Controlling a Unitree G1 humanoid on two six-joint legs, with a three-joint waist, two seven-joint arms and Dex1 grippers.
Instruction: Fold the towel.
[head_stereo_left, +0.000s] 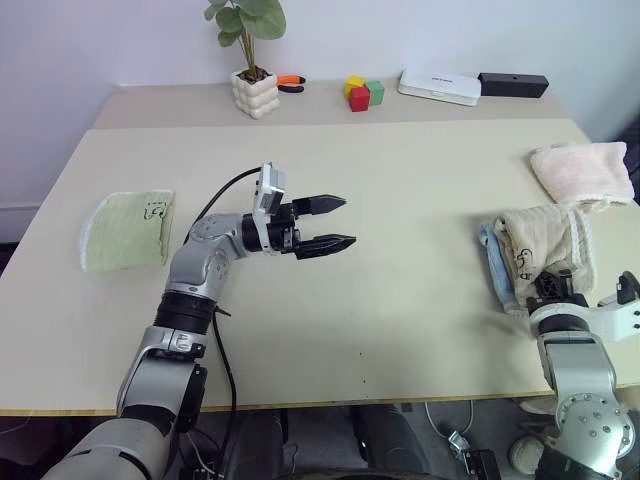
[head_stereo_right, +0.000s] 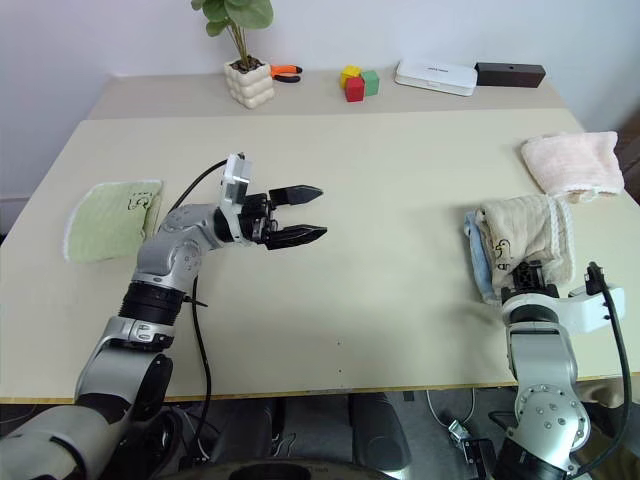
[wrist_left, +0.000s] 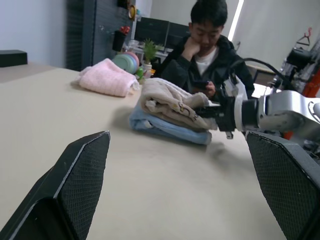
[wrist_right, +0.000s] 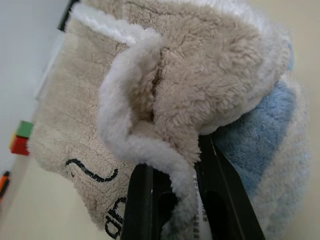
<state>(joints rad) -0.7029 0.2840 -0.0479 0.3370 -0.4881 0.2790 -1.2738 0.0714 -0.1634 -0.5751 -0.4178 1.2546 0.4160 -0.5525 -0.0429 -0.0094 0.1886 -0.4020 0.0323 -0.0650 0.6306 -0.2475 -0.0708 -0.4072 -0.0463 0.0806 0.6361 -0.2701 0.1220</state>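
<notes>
Beige fluffy towel (head_stereo_left: 540, 240) with white edges lies bunched on a blue towel (head_stereo_left: 495, 265), lower right; the right pincer (wrist_right: 172, 200) pinches its edge. Left pincer (head_stereo_left: 325, 222) gapes wide.

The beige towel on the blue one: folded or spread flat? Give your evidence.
Folded. The beige towel lies bunched in layers atop the blue towel, its edge pinched by the right gripper.

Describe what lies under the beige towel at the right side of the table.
A folded light blue towel lies under the beige towel; its edge shows along the side facing the table's middle. The rest of it is covered, as is the table beneath.
</notes>
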